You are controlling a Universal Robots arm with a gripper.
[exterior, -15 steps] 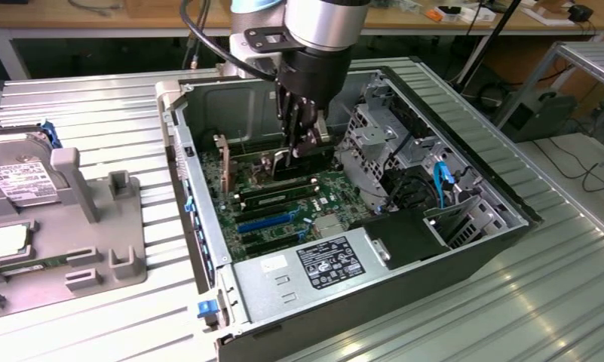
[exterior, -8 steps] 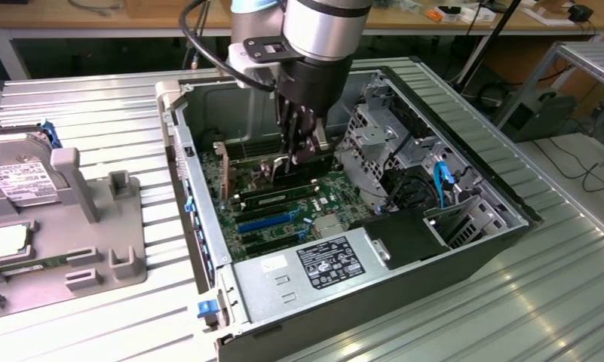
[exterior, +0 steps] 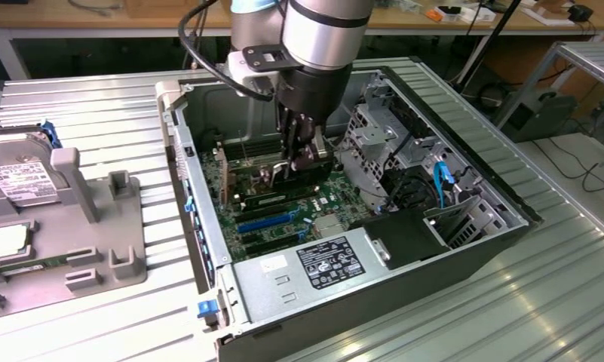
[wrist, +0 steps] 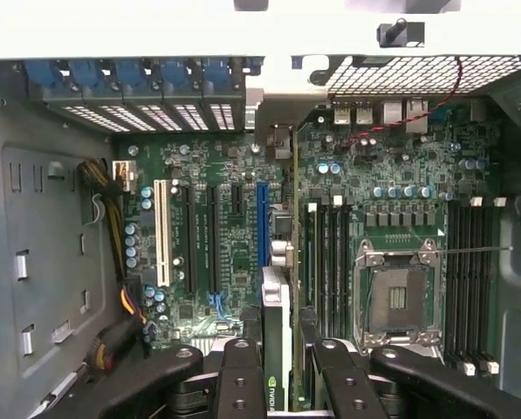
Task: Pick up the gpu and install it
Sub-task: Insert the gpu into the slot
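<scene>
Black two-finger claw (wrist: 282, 353) is clamped on the thin green gpu card (wrist: 276, 305), held on edge just above the long blue plastic expansion slot (wrist: 262, 223), likely so its connector edge lines up with that slot for seating.

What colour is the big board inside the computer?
Green. The motherboard shows best in the wrist view.
</scene>
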